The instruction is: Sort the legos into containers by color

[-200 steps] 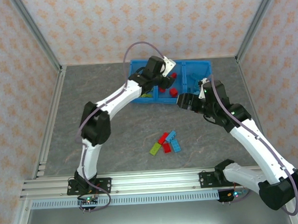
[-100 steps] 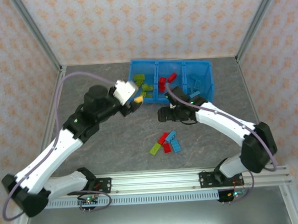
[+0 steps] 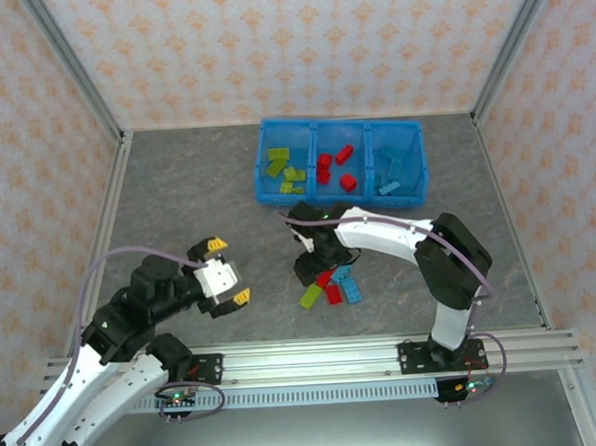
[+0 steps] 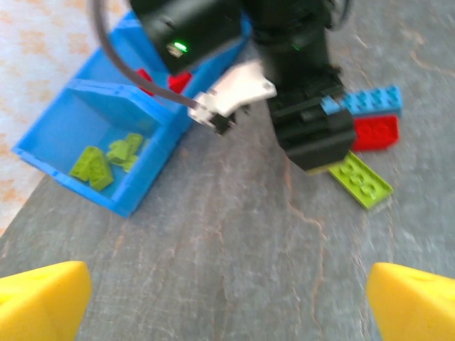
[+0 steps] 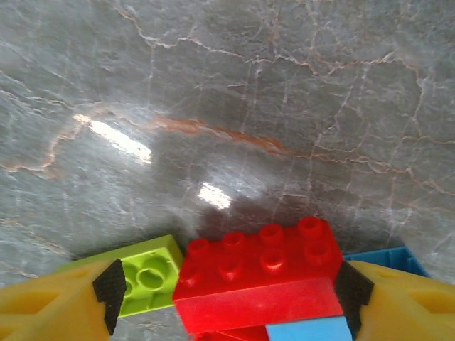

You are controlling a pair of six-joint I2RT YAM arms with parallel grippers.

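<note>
**On the grey surface, my right hand straddles a red brick**

The grey veined surface (image 3: 177, 209) sits between patterned walls (image 3: 269, 45), with the blue bin (image 3: 339, 198) at its far side. The bin's three compartments hold sorted legos: yellow-green bricks (image 3: 285, 170) on the left, red bricks (image 3: 336, 167) in the middle and light blue bricks (image 3: 393, 168) on the right. A small cluster of loose legos (image 3: 333, 287) lies nearer me, well apart from the bin.

My right hand (image 3: 315, 269) is down on that cluster. Seen from its wrist, the fingers are spread and released, with a red brick (image 5: 256, 266) lying between them. A yellow-green brick (image 5: 149, 277) lies just beside one pad. I cannot tell whether either pad touches the red brick.

My left hand (image 3: 230, 273) hovers over bare surface to the left of the cluster, fingers wide apart and holding nothing. Its camera looks across at the right hand, where a flat yellow-green plate (image 4: 360, 182), a red piece (image 4: 377, 133) and a light blue piece (image 4: 370, 99) lie together.
</note>
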